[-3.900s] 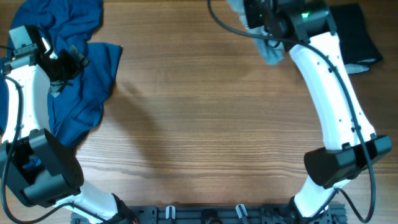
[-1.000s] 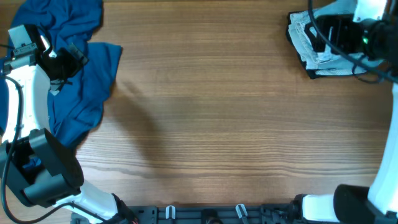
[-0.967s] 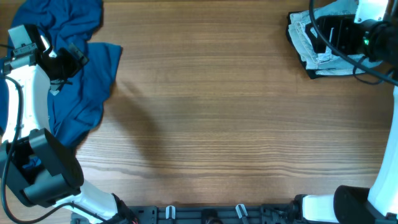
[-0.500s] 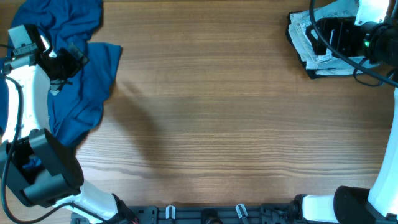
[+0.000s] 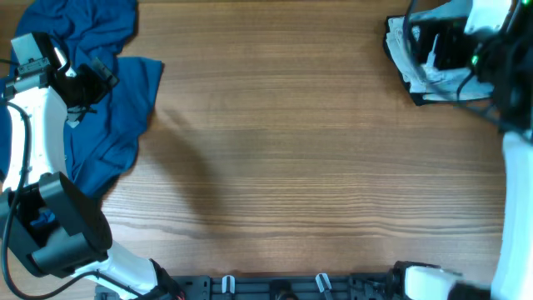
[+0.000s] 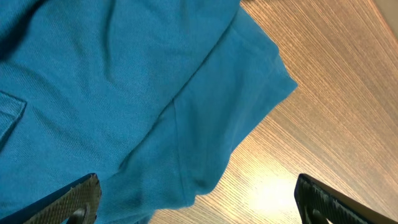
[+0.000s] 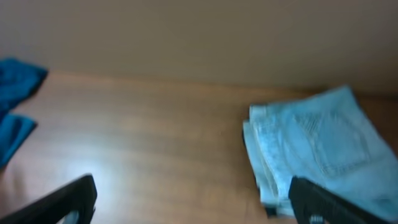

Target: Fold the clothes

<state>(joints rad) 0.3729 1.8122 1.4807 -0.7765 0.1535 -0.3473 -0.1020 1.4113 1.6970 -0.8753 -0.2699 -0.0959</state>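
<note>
The clothes, pale-blue denim pants [image 5: 414, 60], lie folded in a flat stack at the table's back right. The right wrist view shows them as a layered pale-blue bundle [image 7: 317, 146] on the wood. My right gripper [image 5: 440, 48] hovers over the stack, open, with nothing between its fingers [image 7: 196, 200]. My left gripper [image 5: 83, 87] hangs at the far left over a crumpled blue garment [image 5: 112, 108]. It is open too [image 6: 199, 202]. Its fingertips straddle the garment's corner [image 6: 186, 124] and bare wood without touching either.
A dark garment's edge [image 5: 439, 97] shows under the folded pants. The blue garment spreads from the back left corner down the left side. The wooden table [image 5: 291, 167] stretches between the two arms. A black rail [image 5: 275, 287] runs along the front edge.
Earlier the right gripper carried pale cloth near the back centre; now the folded pants lie at back right. The right arm has just shifted above them. The left arm has not moved.
</note>
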